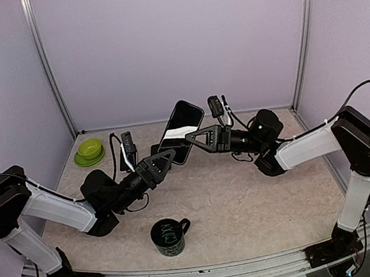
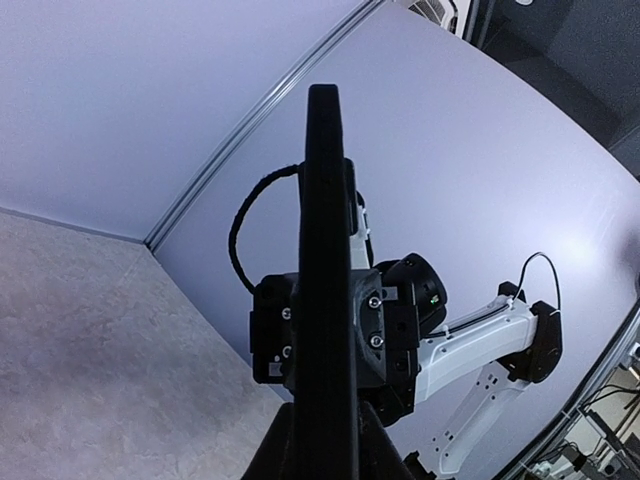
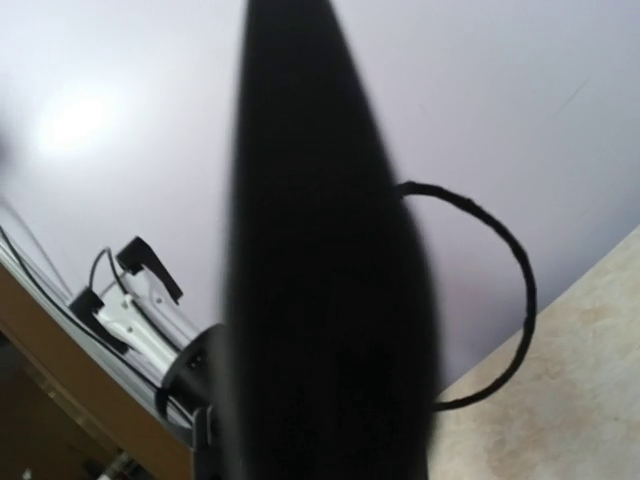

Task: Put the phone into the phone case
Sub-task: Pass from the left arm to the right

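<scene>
1. The left tool (image 1: pixel 169 156) is letting go of the phone (image 1: pixel 183 121) at its lower end.
2. The right tool (image 1: pixel 191 137) is clenched on the phone's edge, opposite the left tool.
3. No separate case is visible, so seating cannot be confirmed.

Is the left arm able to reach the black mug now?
Probably not yet: the left pincer is only now letting go of the phone, held by the right pincer. Nothing stands between it and the mug.
</scene>
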You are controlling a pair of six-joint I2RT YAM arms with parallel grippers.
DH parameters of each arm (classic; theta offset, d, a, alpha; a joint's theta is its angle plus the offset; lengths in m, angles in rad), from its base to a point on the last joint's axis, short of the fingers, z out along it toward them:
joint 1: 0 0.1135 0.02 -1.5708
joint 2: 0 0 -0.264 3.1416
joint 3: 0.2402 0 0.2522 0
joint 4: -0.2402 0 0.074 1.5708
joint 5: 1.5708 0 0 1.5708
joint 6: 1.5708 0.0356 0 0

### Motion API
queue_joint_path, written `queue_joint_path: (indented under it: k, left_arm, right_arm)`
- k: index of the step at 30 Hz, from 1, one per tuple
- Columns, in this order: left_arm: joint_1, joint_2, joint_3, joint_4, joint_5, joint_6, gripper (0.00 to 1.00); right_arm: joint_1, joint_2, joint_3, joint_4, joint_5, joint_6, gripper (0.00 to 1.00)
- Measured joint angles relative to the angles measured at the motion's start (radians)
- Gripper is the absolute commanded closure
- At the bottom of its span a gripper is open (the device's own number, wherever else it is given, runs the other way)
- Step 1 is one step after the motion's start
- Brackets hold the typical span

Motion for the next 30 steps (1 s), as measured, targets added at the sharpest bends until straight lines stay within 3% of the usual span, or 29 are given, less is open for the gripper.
queue_joint_path:
  k: [5, 12, 15, 18, 30]
  left_arm:
    - [0.0, -0.005, 0.0, 0.013, -0.005, 0.011, 0.46]
    - [0.0, -0.08, -0.006, -0.107, -0.031, 0.043, 0.21]
    - [0.002, -0.126, -0.023, -0.162, -0.047, 0.064, 0.16]
    - [0.007, -0.186, -0.041, -0.222, -0.064, 0.084, 0.03]
    - [0.016, -0.394, -0.138, -0.425, -0.15, 0.127, 0.01]
  right_arm:
    - [0.0, 0.0, 0.004, -0.041, -0.022, 0.005, 1.0]
    - [-0.034, -0.013, 0.012, -0.19, -0.08, -0.022, 1.0]
    - [-0.062, -0.034, 0.035, -0.319, -0.107, -0.067, 1.0]
    - [-0.097, -0.045, 0.072, -0.475, -0.121, -0.132, 0.99]
    - [-0.232, 0.011, 0.286, -1.054, -0.137, -0.453, 0.97]
